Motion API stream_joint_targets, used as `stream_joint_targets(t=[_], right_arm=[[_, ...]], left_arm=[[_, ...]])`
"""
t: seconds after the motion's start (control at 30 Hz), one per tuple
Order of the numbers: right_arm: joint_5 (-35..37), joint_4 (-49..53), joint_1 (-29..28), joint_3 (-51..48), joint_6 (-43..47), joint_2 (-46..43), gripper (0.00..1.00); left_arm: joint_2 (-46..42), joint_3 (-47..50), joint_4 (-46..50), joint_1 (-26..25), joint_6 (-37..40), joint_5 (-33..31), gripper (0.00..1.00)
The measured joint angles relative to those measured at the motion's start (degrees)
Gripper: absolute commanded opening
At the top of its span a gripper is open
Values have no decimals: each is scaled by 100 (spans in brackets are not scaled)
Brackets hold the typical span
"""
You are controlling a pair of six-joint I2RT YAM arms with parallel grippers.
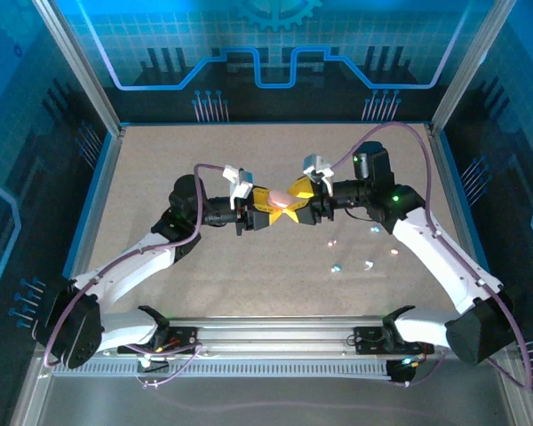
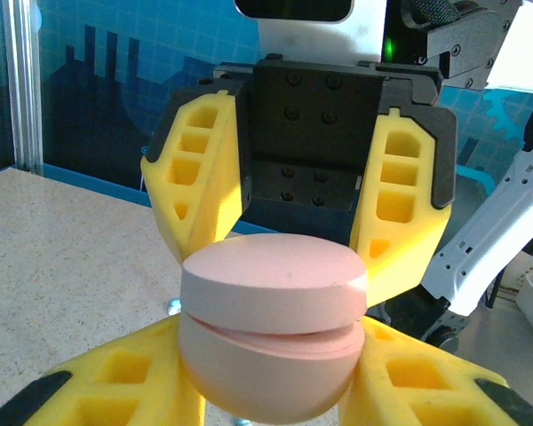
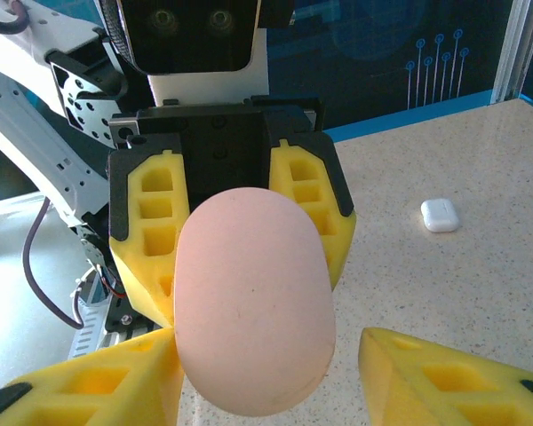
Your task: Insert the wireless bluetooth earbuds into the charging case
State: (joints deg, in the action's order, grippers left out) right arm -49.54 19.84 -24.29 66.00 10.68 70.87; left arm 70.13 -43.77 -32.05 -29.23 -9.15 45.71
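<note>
Earbuds (image 1: 369,264) lie loose on the worktop (image 1: 160,177), tiny pale bits scattered right of centre, well apart from both hands. Over the middle of the worktop the two hands meet nose to nose. The left hand (image 1: 256,213) is clenched on a pink charging case (image 2: 271,346), whose lid stands slightly ajar. The right hand (image 3: 271,355) is released, with one finger against the case and the other standing clear of it. A small white case (image 3: 441,215) rests on the worktop off to one side.

Overhead view from behind; wrist views oppose closely, sharing pink case (image 2: 271,328).
</note>
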Motion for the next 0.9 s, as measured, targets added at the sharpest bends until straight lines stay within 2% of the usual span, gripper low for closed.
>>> stream_joint_targets(t=[0.37, 0.9], right_arm=[[170, -103, 11, 0, -63, -4, 51], [240, -188, 11, 0, -61, -7, 54]], left_arm=[[79, 0, -81, 24, -146, -44, 34], [114, 15, -131, 26, -149, -70, 34]])
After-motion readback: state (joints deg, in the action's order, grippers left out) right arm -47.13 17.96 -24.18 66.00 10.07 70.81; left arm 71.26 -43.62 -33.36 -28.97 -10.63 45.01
